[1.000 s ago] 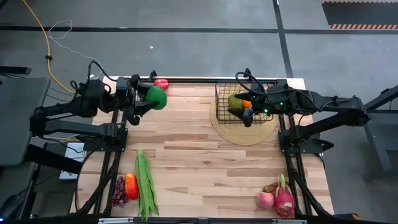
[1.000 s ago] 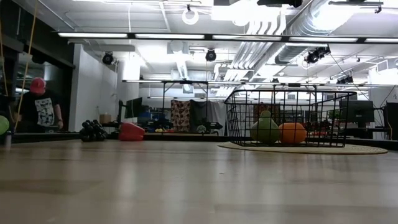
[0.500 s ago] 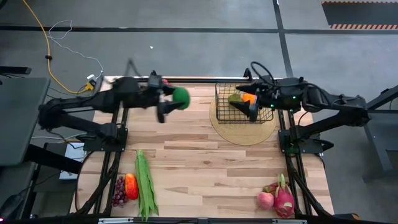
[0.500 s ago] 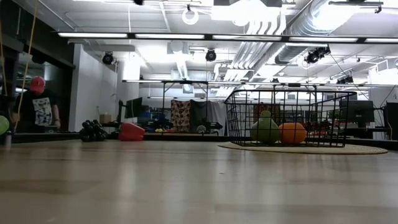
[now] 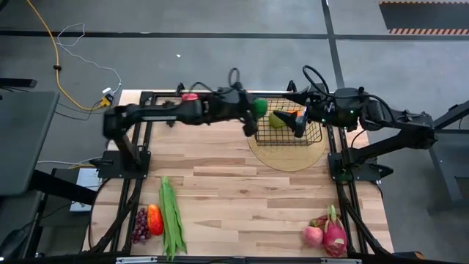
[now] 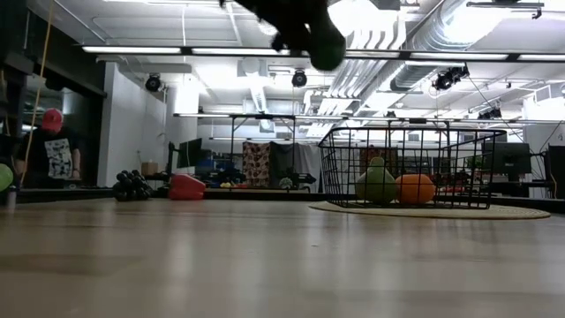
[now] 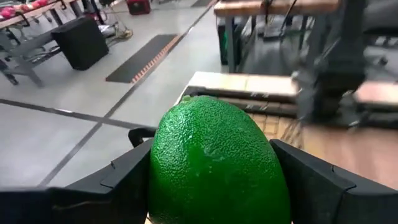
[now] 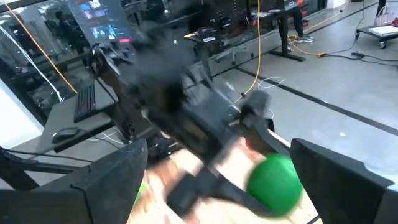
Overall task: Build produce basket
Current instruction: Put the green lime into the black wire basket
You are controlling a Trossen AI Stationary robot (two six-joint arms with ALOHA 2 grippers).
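Observation:
My left gripper [image 5: 254,111] is shut on a round green fruit with pebbled skin [image 7: 217,158], one piece of the produce. It hangs in the air at the left rim of the black wire basket [image 5: 288,122], and shows high up in the low view [image 6: 325,46]. The basket stands on a round tan mat [image 5: 286,155] at the far right and holds a green pear [image 6: 376,185] and an orange pepper [image 6: 415,188]. My right gripper [image 5: 298,129] hovers open over the basket with nothing between its fingers. My left gripper pinches the green fruit between its two fingers, one on each of two opposite sides [image 7: 158,180]. The fingers [image 7: 311,180] come nearly level from the table's left, tipped slightly down. The fruit is lifted well clear of the table, above the basket's rim height.
A red pepper [image 5: 190,96] lies at the far edge. Long green beans [image 5: 171,216], grapes [image 5: 139,226] and a red-orange pepper [image 5: 154,218] lie near left. A pinkish apple [image 5: 313,235] and dragon fruit [image 5: 335,235] lie near right. The table's middle is bare wood.
My left gripper has swept fast along the far edge toward the table's right, from the far left corner to the basket's left rim. It sank a little and rolled on the way. The green fruit stayed between its fingers throughout.

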